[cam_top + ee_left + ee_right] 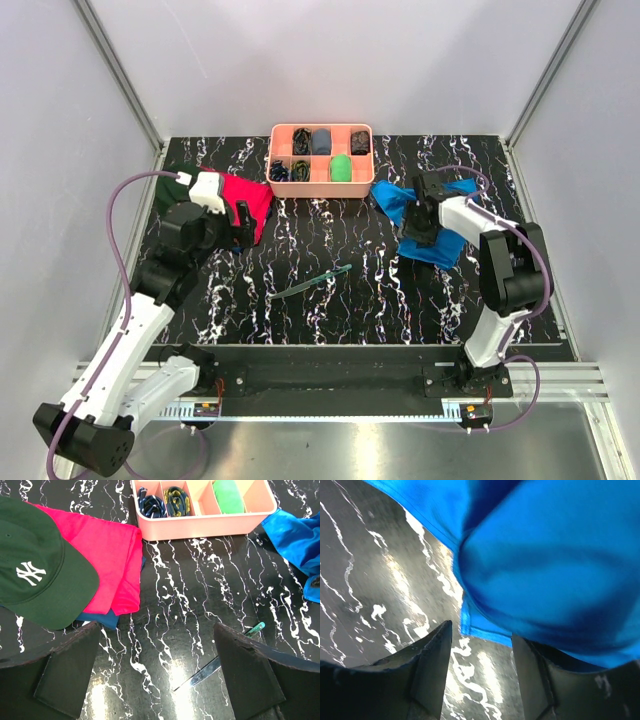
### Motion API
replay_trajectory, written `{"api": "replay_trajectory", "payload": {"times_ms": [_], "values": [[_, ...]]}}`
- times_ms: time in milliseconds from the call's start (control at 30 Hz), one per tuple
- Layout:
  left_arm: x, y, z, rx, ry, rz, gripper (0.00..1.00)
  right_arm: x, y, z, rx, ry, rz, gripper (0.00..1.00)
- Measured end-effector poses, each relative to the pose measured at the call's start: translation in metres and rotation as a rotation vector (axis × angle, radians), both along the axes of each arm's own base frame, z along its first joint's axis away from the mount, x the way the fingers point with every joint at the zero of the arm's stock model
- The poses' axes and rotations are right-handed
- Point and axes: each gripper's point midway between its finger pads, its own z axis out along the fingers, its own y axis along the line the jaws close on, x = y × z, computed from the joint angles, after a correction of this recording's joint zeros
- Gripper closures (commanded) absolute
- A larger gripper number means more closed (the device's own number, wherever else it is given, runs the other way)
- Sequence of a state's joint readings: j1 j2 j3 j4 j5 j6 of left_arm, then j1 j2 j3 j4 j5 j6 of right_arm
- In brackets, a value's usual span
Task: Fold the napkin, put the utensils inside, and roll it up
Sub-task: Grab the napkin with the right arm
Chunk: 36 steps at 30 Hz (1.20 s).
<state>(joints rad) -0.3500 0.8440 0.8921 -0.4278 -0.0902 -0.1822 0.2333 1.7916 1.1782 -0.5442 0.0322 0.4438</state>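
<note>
The napkin (392, 202) was bright blue, the utensils (312, 282) dark teal-green, the worktop (330, 320) black with white marble veining, the tray (320, 190) salmon pink, the cloth (248, 200) red, and the cap (40, 575) dark green with a white logo.

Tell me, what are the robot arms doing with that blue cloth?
The right arm hovers over the crumpled blue napkin, jaws open and holding nothing. The left arm hangs near the red cloth and green cap, jaws wide open. The utensils lie untouched between them. Nothing is folded yet.
</note>
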Motion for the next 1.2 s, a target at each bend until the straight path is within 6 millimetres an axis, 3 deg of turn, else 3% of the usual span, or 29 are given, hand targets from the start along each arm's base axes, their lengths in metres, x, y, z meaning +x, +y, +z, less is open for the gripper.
{"api": "replay_trajectory", "payload": {"times_ms": [200,433,667,700,967,1033,1100,1200], "values": [[0.0,0.0,-0.001,0.003,0.003,-0.002,0.01,0.014,0.005,-0.005,0.0,-0.004,-0.005,0.38],[-0.001,0.0,0.0,0.002,-0.002,-0.003,0.01,0.017,-0.004,-0.017,-0.058,0.022,-0.034,0.42],[-0.001,0.001,0.001,0.004,-0.007,-0.003,0.01,0.018,-0.01,-0.021,-0.097,0.039,-0.049,0.85],[-0.002,0.001,0.002,0.003,-0.009,-0.003,0.01,0.019,-0.009,-0.021,-0.098,0.039,-0.049,0.98],[-0.002,0.002,0.001,0.006,-0.01,0.0,0.01,0.021,-0.002,-0.018,-0.074,0.055,-0.027,1.0],[-0.002,0.002,-0.002,0.01,-0.004,0.002,0.01,0.022,0.004,-0.009,-0.056,0.056,-0.014,1.0],[-0.001,0.002,-0.006,0.014,0.008,0.002,0.03,0.03,0.011,0.015,-0.03,0.017,0.006,1.0],[0.002,0.0,-0.014,0.023,0.032,-0.001,0.05,0.055,0.017,0.088,-0.001,-0.152,0.029,1.0]]}}
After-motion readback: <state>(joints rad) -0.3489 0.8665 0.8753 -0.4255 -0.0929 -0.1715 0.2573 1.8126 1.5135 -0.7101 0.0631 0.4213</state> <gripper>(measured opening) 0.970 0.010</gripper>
